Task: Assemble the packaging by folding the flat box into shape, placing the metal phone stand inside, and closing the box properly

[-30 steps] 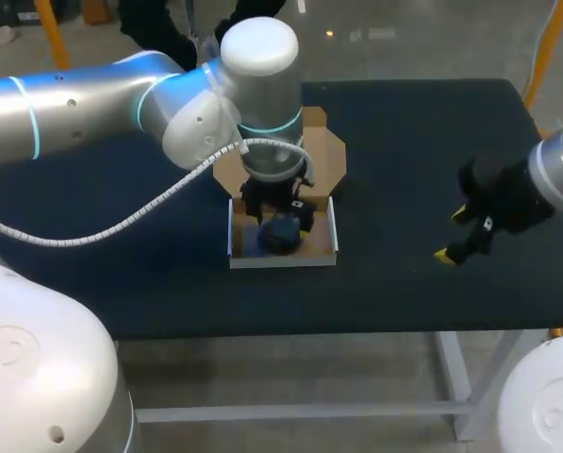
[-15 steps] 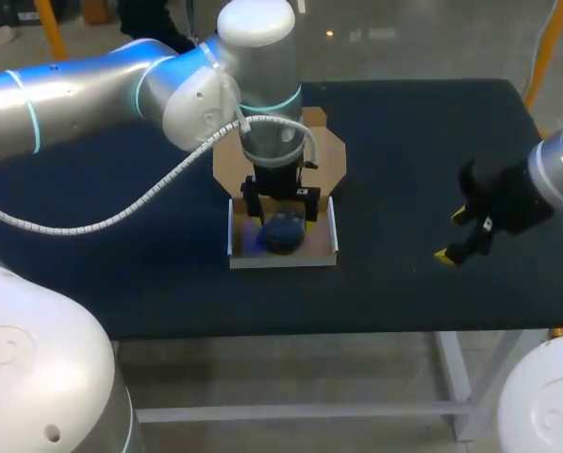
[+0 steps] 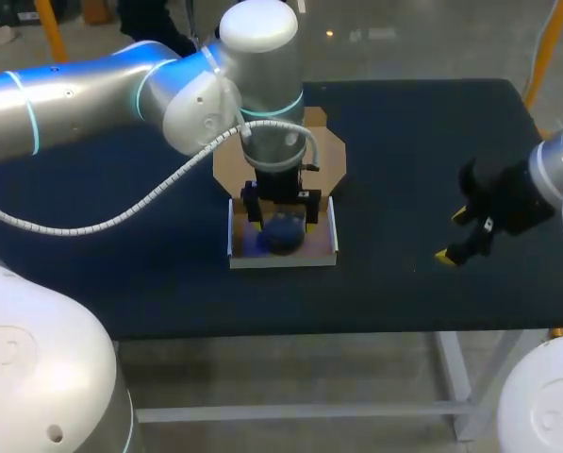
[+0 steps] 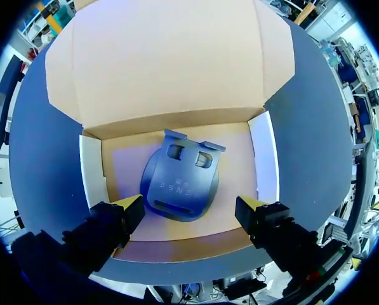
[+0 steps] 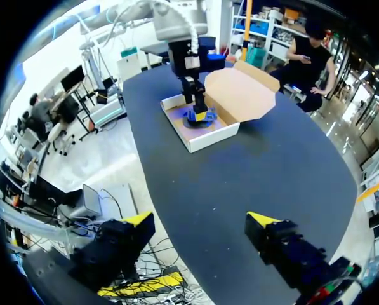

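We hold our left gripper (image 4: 190,213) wide open and empty over the open brown cardboard box (image 4: 262,149); the dark blue metal phone stand (image 4: 179,184) lies inside. Our right gripper (image 5: 200,220) hangs open and empty, well apart.

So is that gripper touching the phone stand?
Cannot tell. Left wrist view: one tip of the left gripper clears the phone stand; the other meets its outline.
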